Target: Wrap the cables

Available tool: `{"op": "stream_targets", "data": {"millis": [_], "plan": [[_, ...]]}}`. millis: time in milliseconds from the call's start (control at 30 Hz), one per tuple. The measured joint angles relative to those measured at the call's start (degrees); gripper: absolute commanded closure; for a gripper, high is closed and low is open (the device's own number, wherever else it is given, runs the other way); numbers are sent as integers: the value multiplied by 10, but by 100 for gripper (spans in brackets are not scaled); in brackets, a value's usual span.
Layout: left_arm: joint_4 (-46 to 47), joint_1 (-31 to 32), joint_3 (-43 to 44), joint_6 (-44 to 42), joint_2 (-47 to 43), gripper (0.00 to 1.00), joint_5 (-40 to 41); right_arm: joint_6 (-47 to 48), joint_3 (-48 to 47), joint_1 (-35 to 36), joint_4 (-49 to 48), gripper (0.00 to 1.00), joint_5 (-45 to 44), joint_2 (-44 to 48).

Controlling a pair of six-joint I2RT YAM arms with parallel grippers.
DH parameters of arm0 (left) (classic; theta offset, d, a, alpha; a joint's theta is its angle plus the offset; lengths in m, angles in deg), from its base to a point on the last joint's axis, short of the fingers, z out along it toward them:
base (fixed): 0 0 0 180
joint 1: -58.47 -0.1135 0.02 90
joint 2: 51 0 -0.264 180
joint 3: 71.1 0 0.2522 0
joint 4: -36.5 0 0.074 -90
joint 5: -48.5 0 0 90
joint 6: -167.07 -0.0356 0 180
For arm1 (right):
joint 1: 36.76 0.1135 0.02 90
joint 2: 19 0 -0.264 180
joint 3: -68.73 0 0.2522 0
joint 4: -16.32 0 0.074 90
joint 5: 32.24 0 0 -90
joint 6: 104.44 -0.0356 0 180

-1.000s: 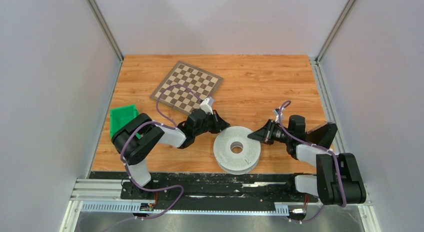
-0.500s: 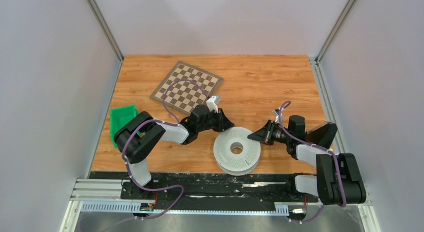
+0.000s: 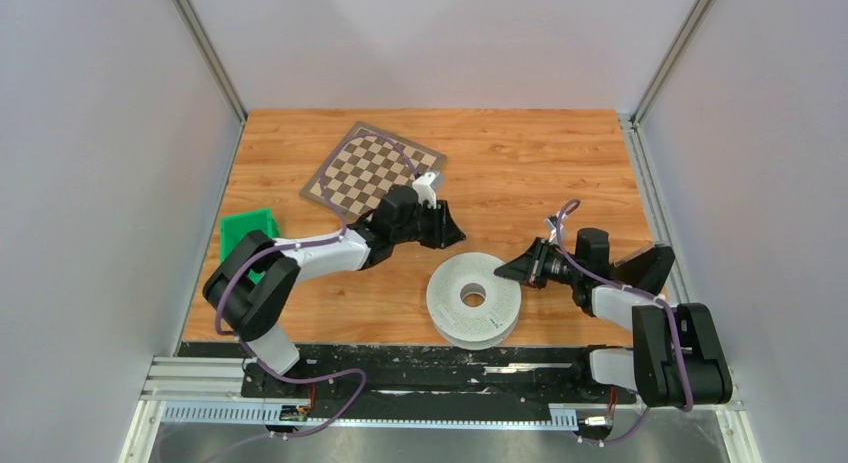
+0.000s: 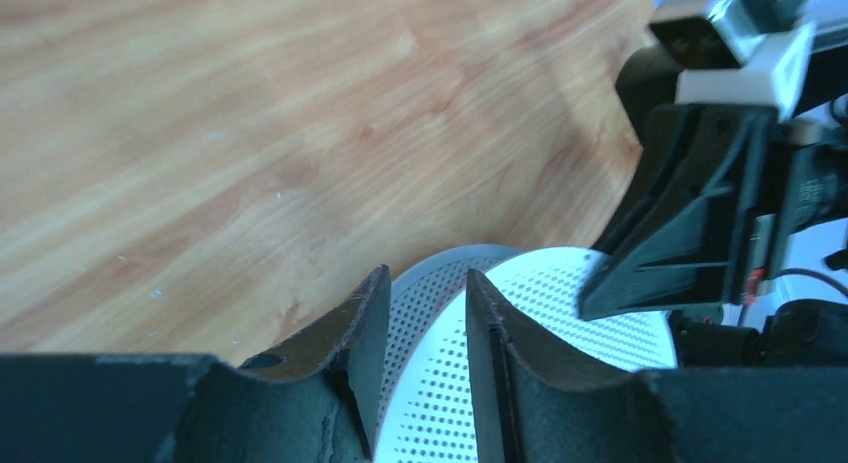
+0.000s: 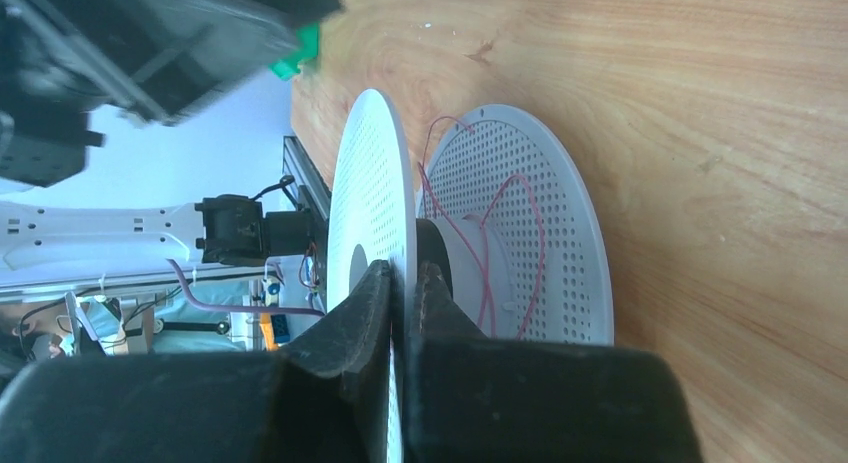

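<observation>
A white perforated spool (image 3: 473,299) lies flat on the wooden table. In the right wrist view a thin pink cable (image 5: 480,243) loops round its hub, between the upper flange (image 5: 370,183) and the lower flange (image 5: 560,233). My right gripper (image 3: 512,270) (image 5: 405,278) is shut on the rim of the upper flange at the spool's right side. My left gripper (image 3: 447,231) (image 4: 425,293) hangs open just beyond the spool's far left edge, apart from it. Its fingers are empty, and the spool (image 4: 560,313) shows past them.
A chessboard (image 3: 375,173) lies at the back left, right behind the left arm. A green bin (image 3: 245,238) sits at the table's left edge. Grey walls close in both sides and the back.
My left gripper has opened and drawn back from the spool's rim toward the chessboard. The right gripper and the spool have stayed where they were.
</observation>
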Motion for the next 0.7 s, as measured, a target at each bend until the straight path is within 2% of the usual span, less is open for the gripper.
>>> {"op": "stream_targets", "data": {"millis": [100, 233, 700], "plan": [[-64, -10, 40, -23, -40, 54, 12, 4, -6, 0, 4, 87, -7, -9], [-131, -21, 82, -50, -100, 54, 37, 19, -10, 1, 8, 99, -25, -22], [-306, -26, 67, -97, -268, 47, 140, 59, -122, 1, 7, 100, -14, -146]]}}
